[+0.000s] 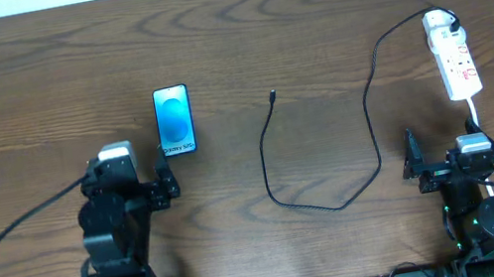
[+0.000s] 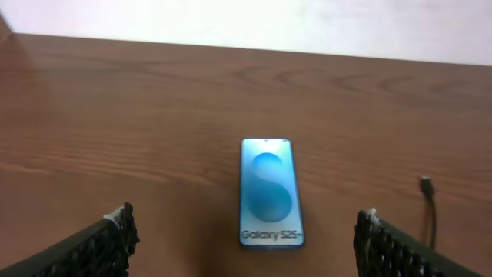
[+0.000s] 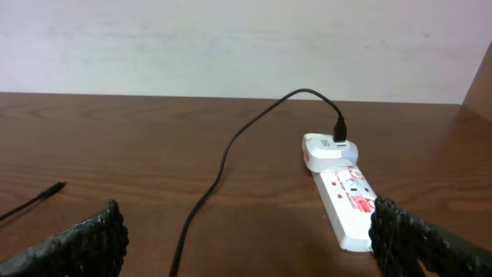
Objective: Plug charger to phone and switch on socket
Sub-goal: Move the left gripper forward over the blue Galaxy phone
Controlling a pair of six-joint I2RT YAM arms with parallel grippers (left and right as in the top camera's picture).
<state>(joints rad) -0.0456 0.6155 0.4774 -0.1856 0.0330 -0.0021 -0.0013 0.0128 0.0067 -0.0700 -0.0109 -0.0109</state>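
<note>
Nearest me, the left gripper (image 2: 244,223) is spread wide above the brown wooden bench (image 1: 19,96), holding nothing. The right gripper (image 3: 246,209) is likewise wide apart and empty.

Just beyond the left one lies the small flat smartphone with the blue-teal screen (image 1: 174,121), face up, its "Galaxy" text at the near end.

The long thin black charger cable (image 1: 339,206) loops across the middle of the bench. Its small connector tip (image 1: 273,95) lies loose, well apart from the phone, to its right.

Farther off on the right sits the white elongated power strip with red markings (image 3: 350,204). The cable's other end enters a white plug adapter (image 3: 329,150) at the strip's far end (the switch position is too small to read).
</note>
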